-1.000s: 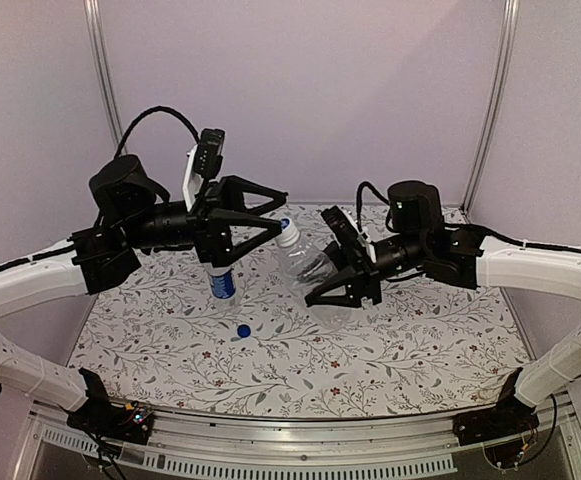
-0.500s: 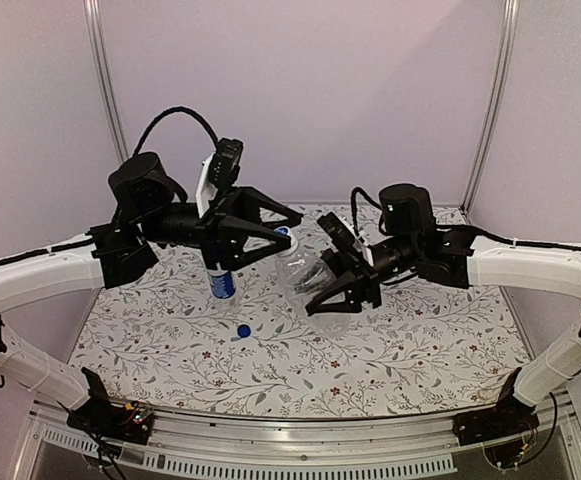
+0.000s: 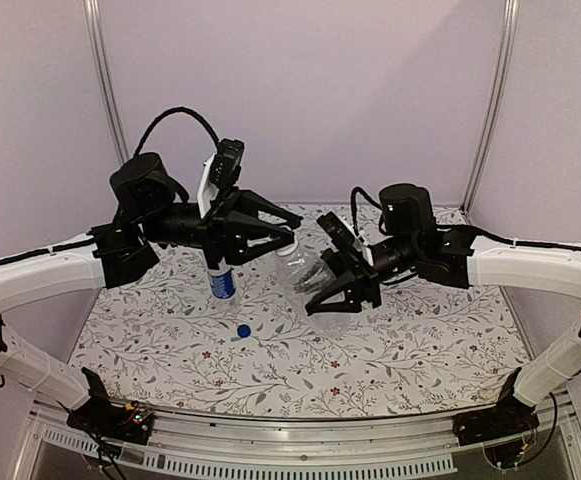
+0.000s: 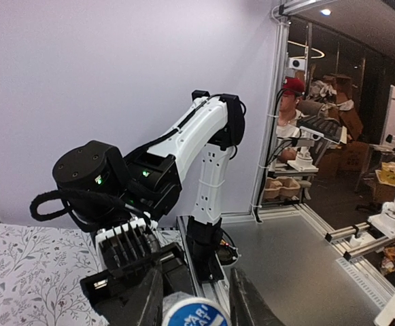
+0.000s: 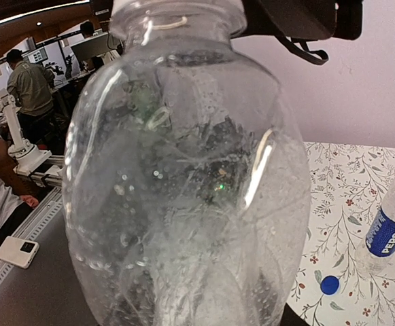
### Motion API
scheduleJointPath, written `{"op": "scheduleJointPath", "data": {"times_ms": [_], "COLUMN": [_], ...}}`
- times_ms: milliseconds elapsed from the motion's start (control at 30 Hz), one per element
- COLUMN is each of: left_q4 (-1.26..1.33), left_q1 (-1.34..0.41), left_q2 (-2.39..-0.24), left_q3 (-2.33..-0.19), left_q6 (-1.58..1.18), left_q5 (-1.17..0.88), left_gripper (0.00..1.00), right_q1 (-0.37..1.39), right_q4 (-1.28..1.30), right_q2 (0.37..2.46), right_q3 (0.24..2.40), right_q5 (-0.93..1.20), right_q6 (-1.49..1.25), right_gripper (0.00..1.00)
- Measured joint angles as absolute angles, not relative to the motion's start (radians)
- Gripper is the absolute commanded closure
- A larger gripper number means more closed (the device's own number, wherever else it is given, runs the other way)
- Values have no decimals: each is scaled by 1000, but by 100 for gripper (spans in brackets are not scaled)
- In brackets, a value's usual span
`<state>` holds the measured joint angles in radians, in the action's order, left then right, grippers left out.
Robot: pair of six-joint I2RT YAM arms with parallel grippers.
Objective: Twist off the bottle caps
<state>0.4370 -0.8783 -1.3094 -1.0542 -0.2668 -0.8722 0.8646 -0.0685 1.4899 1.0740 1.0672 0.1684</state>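
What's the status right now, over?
Right gripper holds bottle tilted. Left gripper shut on its cap. Blue cap off, on table. Nothing in the way.

The table [image 3: 420, 350] is spanned across its middle by the left arm [image 3: 40, 280] and right arm [image 3: 530, 265], joined at the plain bottle [image 3: 302, 268] and its blue-topped cap [image 4: 197, 314]. Under the left arm, passage is narrowed by the labelled bottle [image 3: 222, 283] and a loose blue cap [image 3: 243, 330]. The near strip is left open.

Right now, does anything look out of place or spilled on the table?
Only a blue cap lies loose on the tablecloth, apart from the upright labelled bottle. No spill is visible.
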Motion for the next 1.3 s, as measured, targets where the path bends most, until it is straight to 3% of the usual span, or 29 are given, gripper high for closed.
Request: {"op": "scheduleJointPath", "data": {"times_ms": [233, 433, 633, 800, 967, 1133, 1300], "left_q4": [437, 408, 309, 235, 201, 198, 221], "left_q1": [-876, -877, -921, -977, -994, -995, -990], "left_q2": [-1302, -1262, -1246, -1246, -1246, -1243, -1227], "left_q3": [-1046, -1021, -1024, -1050, -1060, -1062, -1061], "left_q6": [-255, -299, -435, -514, -545, -536, -472], "left_q5": [-838, -655, -266, -36, 40, 45, -9], "left_gripper": [100, 100, 100, 86, 70, 39, 21], "right_q1": [865, 863, 861, 861, 862, 859, 845], "right_q4": [-72, -78, -71, -67, -66, -68, -68], "right_q2": [1489, 1466, 1457, 1459, 1462, 1462, 1462], "right_q3": [1074, 1074, 1074, 1074, 1074, 1073, 1072], "right_q5": [1022, 855, 634, 559, 545, 546, 598], "right_q6": [160, 153, 137, 146, 150, 154, 161], "right_gripper": [75, 75, 74, 75, 75, 75, 75]}}
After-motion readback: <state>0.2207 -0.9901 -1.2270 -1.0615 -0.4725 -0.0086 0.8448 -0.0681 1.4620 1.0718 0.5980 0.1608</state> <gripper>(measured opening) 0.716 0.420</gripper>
